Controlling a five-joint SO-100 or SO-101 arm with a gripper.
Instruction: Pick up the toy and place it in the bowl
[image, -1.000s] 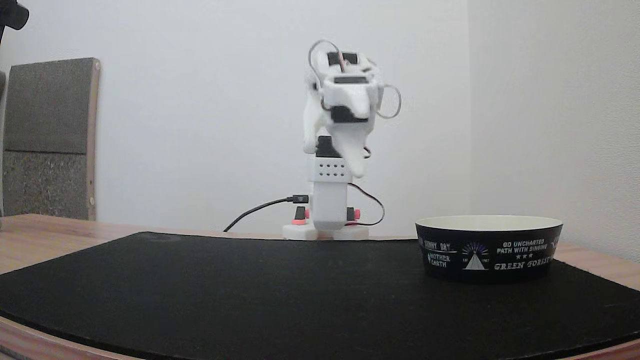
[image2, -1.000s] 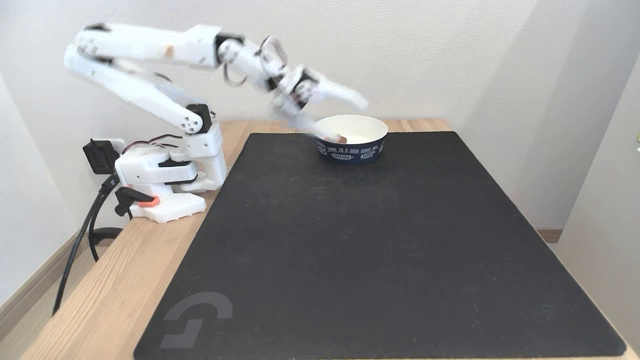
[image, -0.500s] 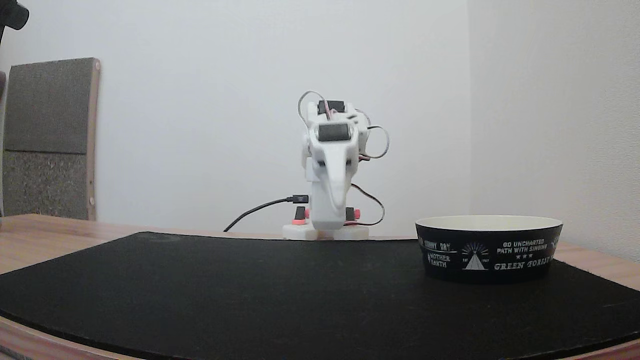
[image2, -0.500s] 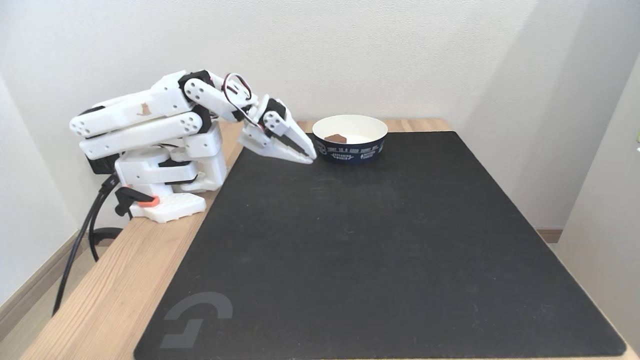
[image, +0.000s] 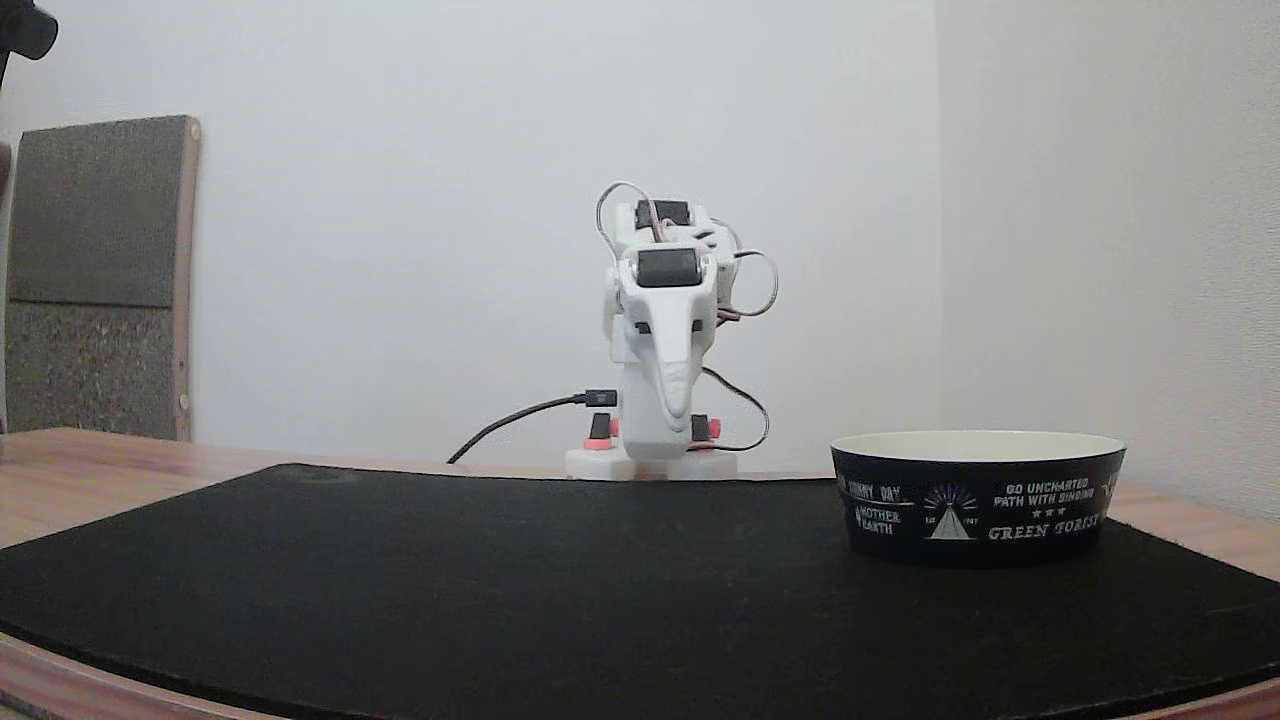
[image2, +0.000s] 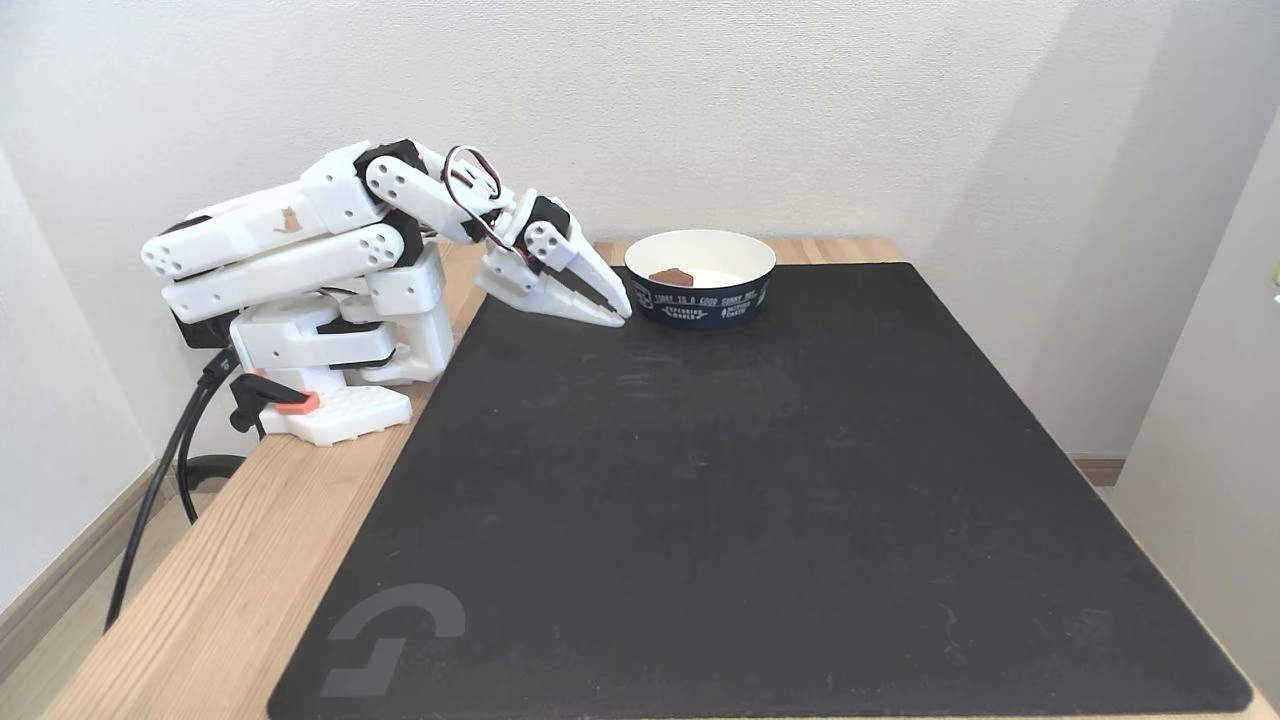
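Toy (image2: 671, 275) lying inside bowl (image2: 745, 262) at mat's (image2: 760, 520) far edge | claw (image2: 618, 312) closed, empty, beside bowl

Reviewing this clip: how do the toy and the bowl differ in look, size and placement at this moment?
Size: the toy is far smaller than the wide, shallow bowl.
Colour: the toy is reddish; the bowl is dark outside with white lettering and cream inside.
Placement: the toy lies inside the bowl, while the bowl stands on the black mat.
Shared: neither is touched by the end effector, which is shut beside the bowl.
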